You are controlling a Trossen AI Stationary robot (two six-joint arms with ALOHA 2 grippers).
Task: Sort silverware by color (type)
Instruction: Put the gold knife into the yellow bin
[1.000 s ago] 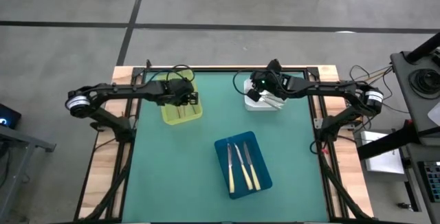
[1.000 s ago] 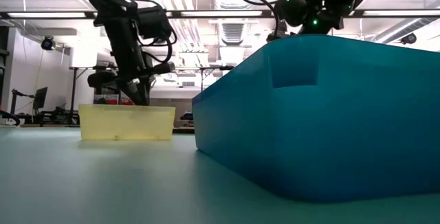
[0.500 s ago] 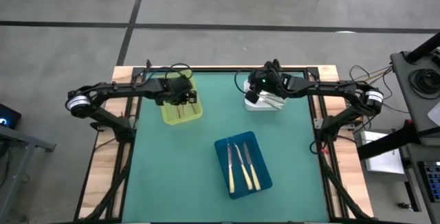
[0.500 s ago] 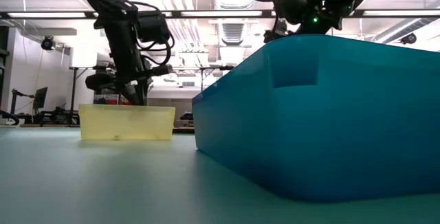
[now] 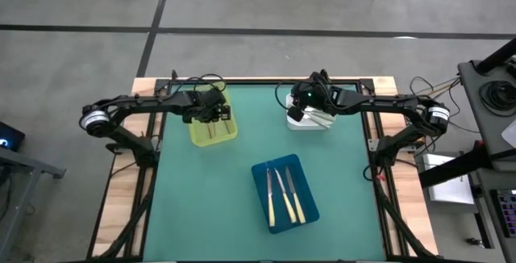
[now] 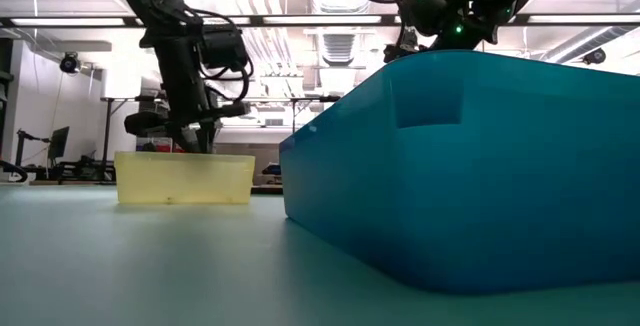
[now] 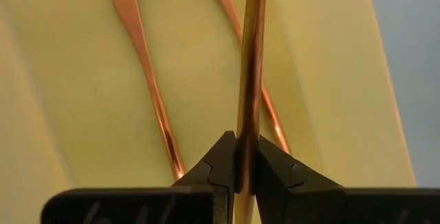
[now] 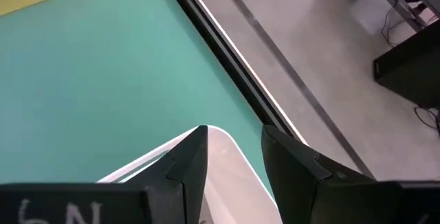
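Copper-gold, a thin metal utensil [image 7: 249,66] is pinched tight in the left claw [image 7: 238,157] above the shallow yellow plastic tray [image 5: 211,127], where two like pieces [image 7: 146,73] already lie. The placing step is judged in hand; next, lowering and release are called for. Over the white tray [image 5: 310,121], the right claw [image 8: 234,157] is held half open, empty. Three cream-handled knives [image 5: 284,195] lie in the blue tray [image 5: 260,172] on the green tabletop [image 5: 210,198].

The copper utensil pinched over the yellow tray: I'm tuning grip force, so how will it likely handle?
The copper utensil looks thin and polished, so it is probably light and may slip in the left tool, which is shut on its narrow edge. It runs straight from the grip, suggesting it is stiff. Flat like the two in the yellow tray, it should not roll.
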